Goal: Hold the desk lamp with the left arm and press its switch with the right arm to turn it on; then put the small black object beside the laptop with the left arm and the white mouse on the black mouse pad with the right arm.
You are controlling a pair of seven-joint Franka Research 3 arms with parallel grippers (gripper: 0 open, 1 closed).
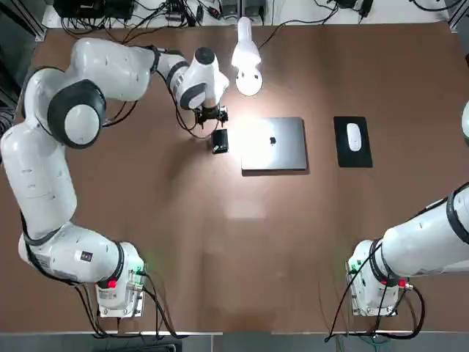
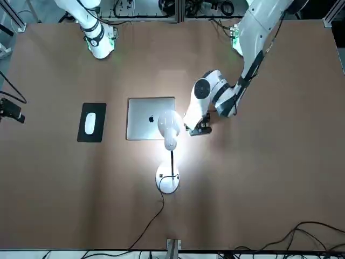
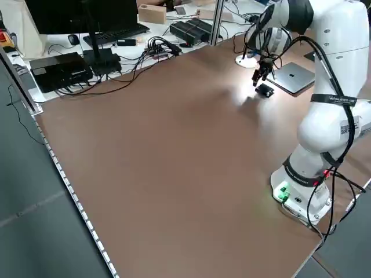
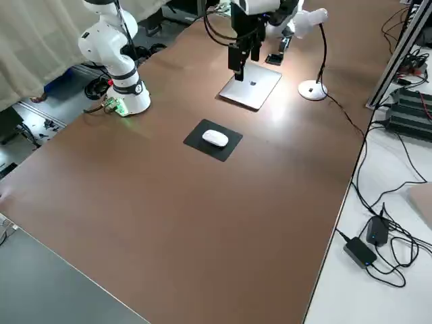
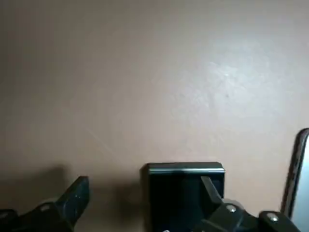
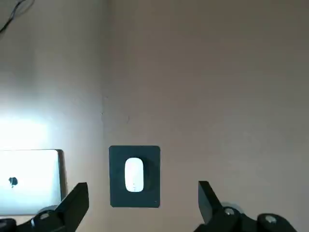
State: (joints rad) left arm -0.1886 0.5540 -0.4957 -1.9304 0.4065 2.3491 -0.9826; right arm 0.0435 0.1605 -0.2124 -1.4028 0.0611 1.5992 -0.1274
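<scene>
We see the small black object (image 1: 220,141), a glossy rounded block, lying just left of the laptop (image 1: 274,144). Above it, the left claw (image 1: 210,115) hangs spread apart, holding nothing.

Brown table (image 1: 146,220): the matte top before me, bare over most of its spread.

Cables (image 1: 146,15): black, tangled along the far edge of my table, behind it.

Second desk at my left side: white top, carrying a black keyboard (image 3: 116,33), a flat black box (image 3: 58,69) with leads running from it, and a cardboard box (image 3: 155,13) farther back.

Power adapter (image 4: 360,251): black brick with its cord, lying on the white surface past the table's far edge, near a black unit (image 4: 412,111).

Curtain (image 4: 34,40): pale, hanging behind me.
</scene>
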